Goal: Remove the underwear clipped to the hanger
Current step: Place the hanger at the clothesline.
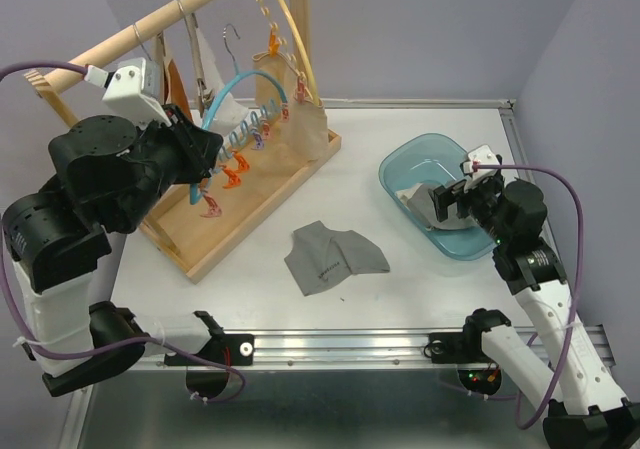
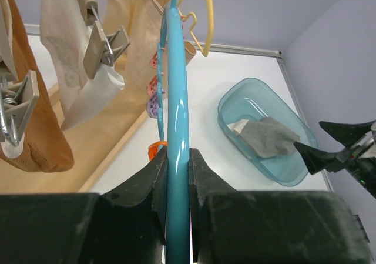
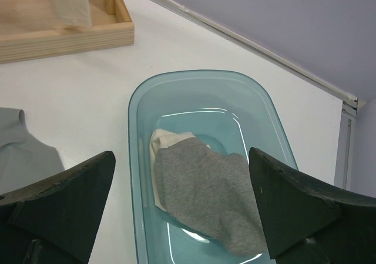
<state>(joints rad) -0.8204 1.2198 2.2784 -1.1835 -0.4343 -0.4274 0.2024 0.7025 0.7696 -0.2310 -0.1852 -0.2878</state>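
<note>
My left gripper (image 2: 176,165) is shut on the curved arm of a teal hanger (image 2: 176,99), whose hook is free of the wooden rack (image 1: 240,84). Clipped underwear hangs beside it: a rust-orange pair (image 2: 32,117) on the left, a cream one (image 2: 70,40) in a metal clip, and a beige one (image 2: 138,34) behind. A grey pair (image 1: 330,257) lies flat on the table. My right gripper (image 3: 182,179) stands open above the clear blue basin (image 3: 136,158), where a grey pair (image 3: 205,187) lies over a cream one (image 3: 167,143).
The rack's wooden base (image 1: 250,204) and slanting rod (image 1: 150,34) fill the back left. A yellow hanger (image 2: 207,17) hangs behind the teal one, and small coloured clips (image 1: 235,174) dangle near the base. The table's metal rail (image 1: 340,347) runs along the near edge.
</note>
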